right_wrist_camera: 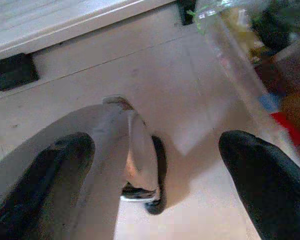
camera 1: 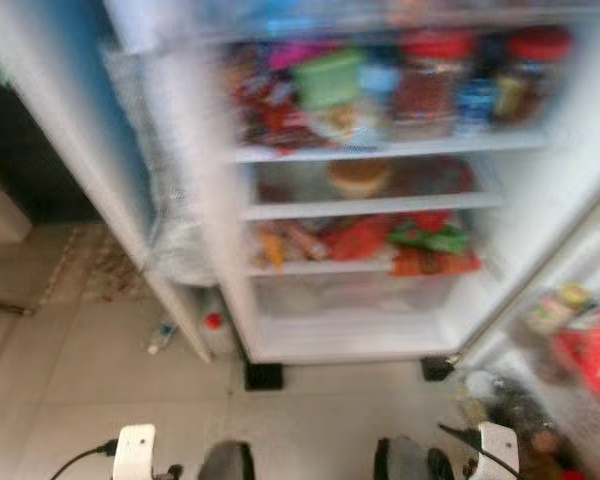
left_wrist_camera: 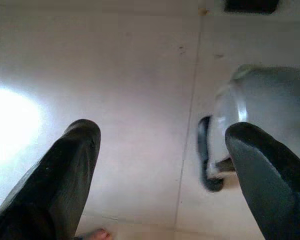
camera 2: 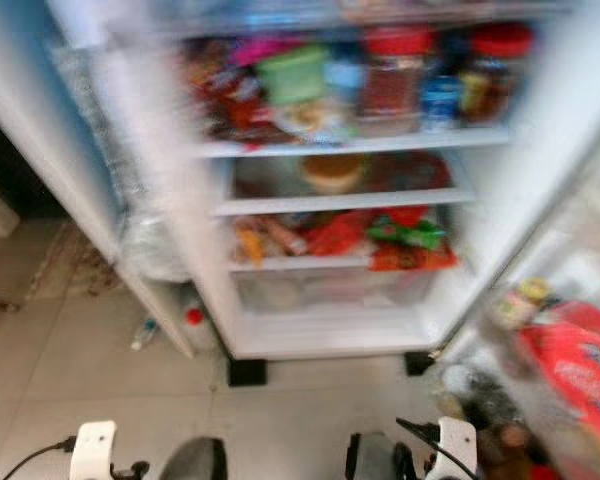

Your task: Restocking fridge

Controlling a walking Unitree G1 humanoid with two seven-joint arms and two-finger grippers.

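**While both claws are hanging empty, the fridge is standing wide open**

While the robot is facing the fridge (camera 1: 380,340), its left claw (left_wrist_camera: 165,165) is hanging low over the floor (left_wrist_camera: 115,60) with its two fingers spread wide, holding nothing. The right claw (right_wrist_camera: 155,175) is hanging the same way, wide open and empty.

My guess is that it is getting ready to fetch something. It should pick one thing, grab it in the middle, and go slowly.

Red-lidded jars (camera 1: 435,85) are sitting on one of the fridge's shelves. Bright packets (camera 1: 420,245) are filling a lower shelf. The door rack (camera 1: 580,350) on the right is holding more blurry food.
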